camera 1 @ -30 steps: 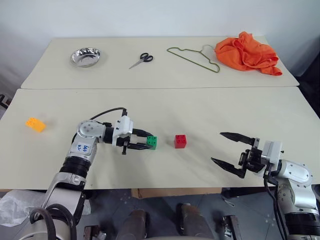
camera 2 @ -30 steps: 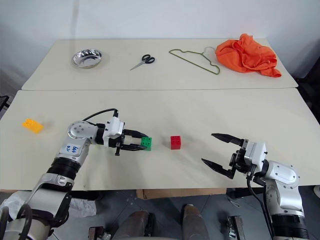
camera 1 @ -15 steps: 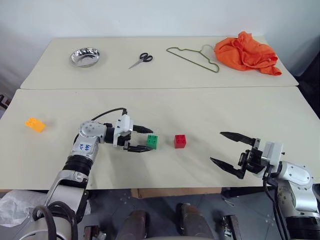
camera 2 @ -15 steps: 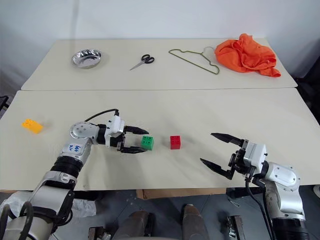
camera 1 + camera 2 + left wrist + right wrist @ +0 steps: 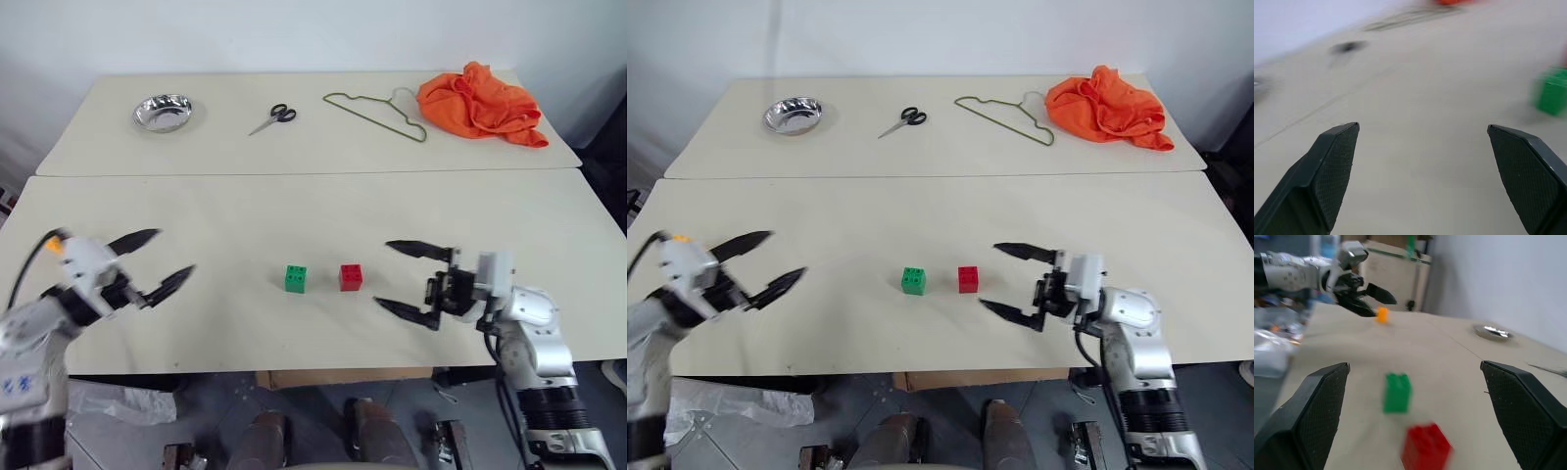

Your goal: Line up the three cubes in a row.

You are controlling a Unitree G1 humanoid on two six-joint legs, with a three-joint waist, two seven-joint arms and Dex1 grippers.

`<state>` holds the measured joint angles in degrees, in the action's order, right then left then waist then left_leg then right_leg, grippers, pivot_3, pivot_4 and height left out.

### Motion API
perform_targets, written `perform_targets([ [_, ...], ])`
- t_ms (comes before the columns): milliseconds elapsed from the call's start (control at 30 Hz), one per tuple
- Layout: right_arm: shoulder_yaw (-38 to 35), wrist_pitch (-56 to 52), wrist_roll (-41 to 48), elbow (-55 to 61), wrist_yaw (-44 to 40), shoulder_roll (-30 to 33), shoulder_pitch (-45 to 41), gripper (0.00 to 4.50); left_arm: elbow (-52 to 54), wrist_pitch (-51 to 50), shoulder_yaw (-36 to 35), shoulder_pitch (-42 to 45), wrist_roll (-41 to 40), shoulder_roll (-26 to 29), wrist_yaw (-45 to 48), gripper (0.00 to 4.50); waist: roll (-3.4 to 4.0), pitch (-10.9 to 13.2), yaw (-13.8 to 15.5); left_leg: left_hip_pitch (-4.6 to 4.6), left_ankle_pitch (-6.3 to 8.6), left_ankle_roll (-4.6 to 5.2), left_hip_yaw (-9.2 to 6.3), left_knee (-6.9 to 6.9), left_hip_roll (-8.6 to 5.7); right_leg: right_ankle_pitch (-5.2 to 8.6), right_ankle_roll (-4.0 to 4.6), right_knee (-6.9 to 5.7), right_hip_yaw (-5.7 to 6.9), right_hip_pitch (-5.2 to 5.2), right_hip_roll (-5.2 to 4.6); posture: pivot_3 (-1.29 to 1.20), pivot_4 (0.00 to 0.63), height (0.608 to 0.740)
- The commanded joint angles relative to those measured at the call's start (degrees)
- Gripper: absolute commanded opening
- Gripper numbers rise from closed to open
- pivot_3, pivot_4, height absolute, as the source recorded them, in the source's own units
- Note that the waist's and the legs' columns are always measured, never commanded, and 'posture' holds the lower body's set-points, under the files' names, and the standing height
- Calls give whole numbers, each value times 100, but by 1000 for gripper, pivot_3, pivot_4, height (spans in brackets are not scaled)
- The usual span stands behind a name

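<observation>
The green cube (image 5: 295, 278) and the red cube (image 5: 351, 276) sit side by side with a small gap on the near table (image 5: 294, 211). The orange-yellow cube (image 5: 1382, 314) lies far to the left; in the eye views my left hand mostly hides it. My left gripper (image 5: 173, 253) hangs open and empty at the left, well away from the green cube (image 5: 1552, 90). My right gripper (image 5: 383, 273) is open and empty just right of the red cube (image 5: 1426, 446), its fingers pointing left toward it.
On the far table lie a metal bowl (image 5: 163, 112), scissors (image 5: 274, 116), a wire hanger (image 5: 377, 113) and an orange cloth (image 5: 480, 101). A seam (image 5: 313, 174) separates the two tables.
My left gripper opened, let go of the green cube and swung far to the left. The green cube stays beside the red one. My right gripper moved left, closer to the red cube.
</observation>
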<state>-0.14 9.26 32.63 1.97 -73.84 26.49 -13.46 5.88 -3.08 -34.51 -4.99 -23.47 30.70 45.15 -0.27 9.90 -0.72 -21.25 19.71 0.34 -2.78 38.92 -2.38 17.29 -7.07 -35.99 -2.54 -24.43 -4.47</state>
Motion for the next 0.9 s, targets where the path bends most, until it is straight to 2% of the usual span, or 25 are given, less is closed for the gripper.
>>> perform_targets([
  [33,128,-232,213,429,-124,-4,-96,4500,175,236,-946,-722,-181,-665,-1041,4469,-1,0,36,-2,0,0,0,1,0,0,0,1,1,0,0,0,150,740],
  [167,279,-552,362,767,-194,27,-143,4500,-87,605,-1600,-1330,-353,-1535,-1903,4469,-18,-6,106,0,5,4,-4,10,-3,0,-1,9,8,9,-3,0,150,740],
  [267,287,-600,360,767,-259,10,-209,4500,-36,738,-1740,-1582,-498,-2004,-2308,4469,-26,-10,123,9,15,9,-4,10,-3,0,-1,16,9,21,-5,0,150,740],
  [367,267,-564,312,574,-343,-7,-330,4500,-14,868,-1579,-1657,-449,-2209,-2465,4469,-31,-12,156,10,25,23,-6,10,-2,0,-1,17,11,22,-4,0,150,740],
  [500,237,-536,295,412,-443,14,-422,4500,27,819,-1290,-1549,-233,-2129,-2726,4469,-32,-12,165,11,23,19,-4,10,-3,0,-1,17,12,22,-3,0,150,740],
  [600,204,-528,280,286,-541,64,-471,4500,322,261,-1072,-850,-22,-1888,-3681,4469,-33,-13,199,10,24,17,-6,9,-2,0,0,17,16,20,-1,0,150,740],
  [667,183,-535,265,245,-549,81,-495,4500,537,-511,-805,-204,262,-1662,-4466,4469,-36,-14,225,8,21,15,-10,12,-3,-1,-1,11,33,19,-1,0,150,740],
  [767,169,-537,222,213,-504,68,-522,4500,224,-1398,-641,1083,530,-1422,-5672,4469,-41,-17,230,9,11,-2,-13,14,-8,-1,-2,3,58,18,-1,0,150,740],
  [900,172,-565,199,212,-487,49,-556,4500,-328,-1989,-379,2177,755,-1179,-6224,4469,-50,-25,124,9,10,-3,13,14,-8,-3,-5,-19,62,2,1,0,150,740],
])
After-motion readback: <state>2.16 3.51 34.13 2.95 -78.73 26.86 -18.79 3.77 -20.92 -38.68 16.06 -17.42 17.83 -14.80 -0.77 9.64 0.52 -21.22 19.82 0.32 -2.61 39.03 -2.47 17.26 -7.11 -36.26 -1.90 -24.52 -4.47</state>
